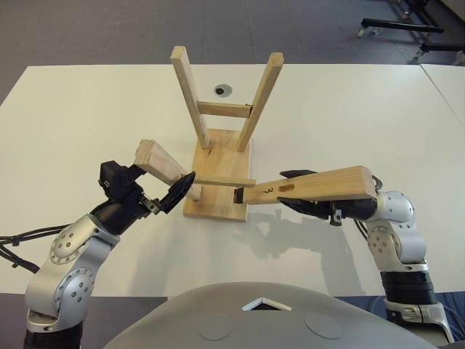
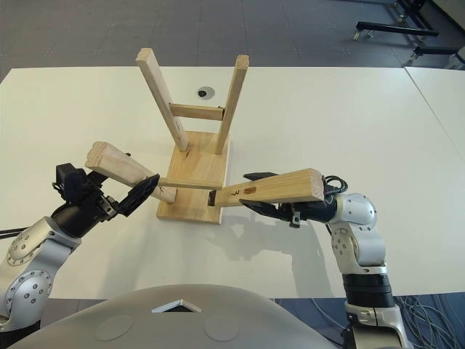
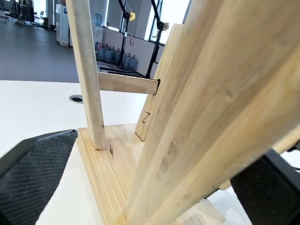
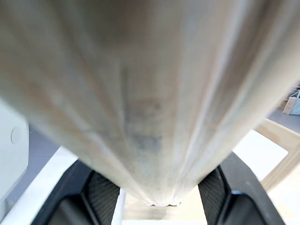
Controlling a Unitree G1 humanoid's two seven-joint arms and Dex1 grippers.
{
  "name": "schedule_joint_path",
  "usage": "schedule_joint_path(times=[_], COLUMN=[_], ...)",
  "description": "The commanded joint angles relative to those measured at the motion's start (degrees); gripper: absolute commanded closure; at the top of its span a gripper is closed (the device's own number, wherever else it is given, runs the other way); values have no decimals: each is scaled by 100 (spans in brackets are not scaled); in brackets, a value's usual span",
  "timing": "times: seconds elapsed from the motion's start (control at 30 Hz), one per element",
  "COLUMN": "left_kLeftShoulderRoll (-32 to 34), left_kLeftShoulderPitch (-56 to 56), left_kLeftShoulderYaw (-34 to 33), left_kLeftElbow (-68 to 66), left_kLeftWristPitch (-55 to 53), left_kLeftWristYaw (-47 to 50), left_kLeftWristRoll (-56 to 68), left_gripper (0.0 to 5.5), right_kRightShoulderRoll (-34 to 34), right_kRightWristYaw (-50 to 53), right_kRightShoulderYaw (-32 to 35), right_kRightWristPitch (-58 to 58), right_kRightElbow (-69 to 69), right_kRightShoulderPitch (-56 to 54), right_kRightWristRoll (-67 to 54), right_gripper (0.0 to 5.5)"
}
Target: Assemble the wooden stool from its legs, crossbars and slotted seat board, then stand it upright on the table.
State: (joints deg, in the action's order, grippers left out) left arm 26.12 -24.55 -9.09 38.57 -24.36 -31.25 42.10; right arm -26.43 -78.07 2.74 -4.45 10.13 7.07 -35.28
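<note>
Left eye view: right gripper [image 1: 301,192] clamps the right-held leg [image 1: 320,184], whose long axis is nearly level and points left toward the crossbar [image 1: 225,181] above the seat board [image 1: 215,203]. The left gripper [image 1: 171,191] is open around the tilted left leg [image 1: 160,162]. Left wrist view: pads [image 3: 33,183] flank that leg. Right wrist view: pads [image 4: 101,187] hug theirs. Joining likely requires a leftward approach.

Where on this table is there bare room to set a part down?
Free: the table left of the seat board, out to its edge, and the stretch right of the upright legs. Crowded: the near middle, where the left gripper is open around a leg and the right gripper holds another, a crossbar between them.
</note>
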Motion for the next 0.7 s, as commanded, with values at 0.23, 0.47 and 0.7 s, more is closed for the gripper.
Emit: schedule_joint_path(times=[0.23,0.47,0.7], left_kLeftShoulderRoll=[-187,-319,-434], left_kLeftShoulderPitch=[-242,-468,-652], left_kLeftShoulderYaw=[168,237,391], left_kLeftElbow=[141,268,369], left_kLeftWristPitch=[133,208,287], left_kLeftWristYaw=[120,199,297], left_kLeftWristRoll=[-175,-261,-363], left_gripper=[10,10,10], right_kRightShoulderRoll=[-182,-179,-192], right_kRightWristYaw=[-264,-55,535], right_kRightShoulderYaw=[-73,-76,-358], right_kRightWristPitch=[-300,-216,-182], right_kRightElbow=[-331,148,547], right_kRightShoulderPitch=[-350,-384,-102], right_kRightWristRoll=[112,-30,459], right_gripper=[345,345,345])
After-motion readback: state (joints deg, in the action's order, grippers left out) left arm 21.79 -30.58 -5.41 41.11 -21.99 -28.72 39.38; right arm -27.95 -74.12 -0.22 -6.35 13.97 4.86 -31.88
